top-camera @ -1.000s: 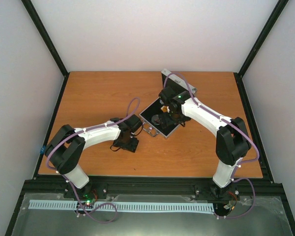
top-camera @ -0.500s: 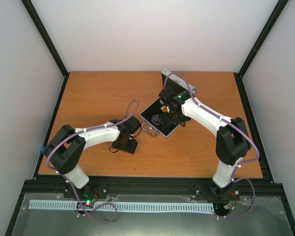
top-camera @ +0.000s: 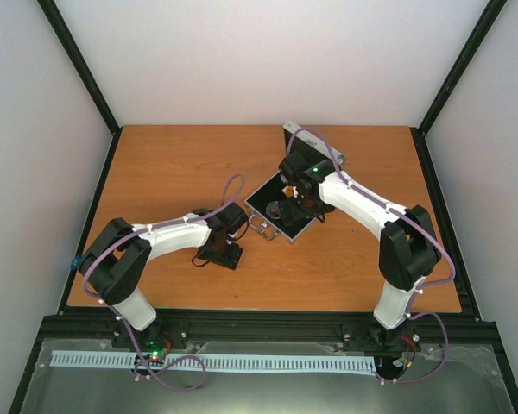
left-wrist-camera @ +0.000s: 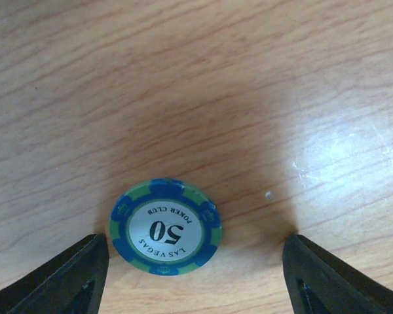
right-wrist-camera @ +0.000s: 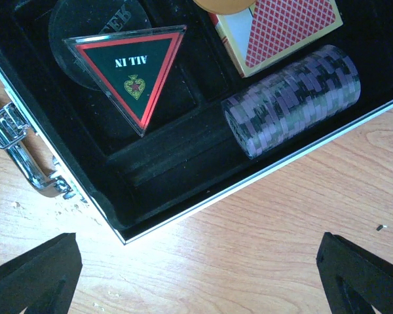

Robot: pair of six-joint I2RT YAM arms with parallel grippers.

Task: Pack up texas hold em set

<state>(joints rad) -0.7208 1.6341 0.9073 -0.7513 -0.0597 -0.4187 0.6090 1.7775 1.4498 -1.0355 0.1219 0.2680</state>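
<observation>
The silver case (top-camera: pixel 279 213) lies open on the table with its lid (top-camera: pixel 308 143) raised behind it. In the right wrist view its black lining (right-wrist-camera: pixel 183 154) holds a black-red triangle (right-wrist-camera: pixel 134 65), a clear disc (right-wrist-camera: pixel 75 23), a pink-white card pack (right-wrist-camera: pixel 281 29), the edge of an orange disc (right-wrist-camera: pixel 226 4) and a row of dark chips (right-wrist-camera: pixel 291 98). The metal handle (right-wrist-camera: pixel 19 157) sits at the left. My right gripper (right-wrist-camera: pixel 196 278) is open and empty over bare table beside the case rim. My left gripper (left-wrist-camera: pixel 193 268) is open, its fingers either side of a blue-green "50" chip (left-wrist-camera: pixel 165 227) lying flat on the table.
The left gripper (top-camera: pixel 217 254) is on the wooden table (top-camera: pixel 155 172) a little left of the case handle (top-camera: pixel 261 228). The right gripper (top-camera: pixel 304 207) is above the case's right side. White walls and black frame posts enclose the table.
My left gripper has shifted slightly to the left over the table. The right arm and the case have not moved.
</observation>
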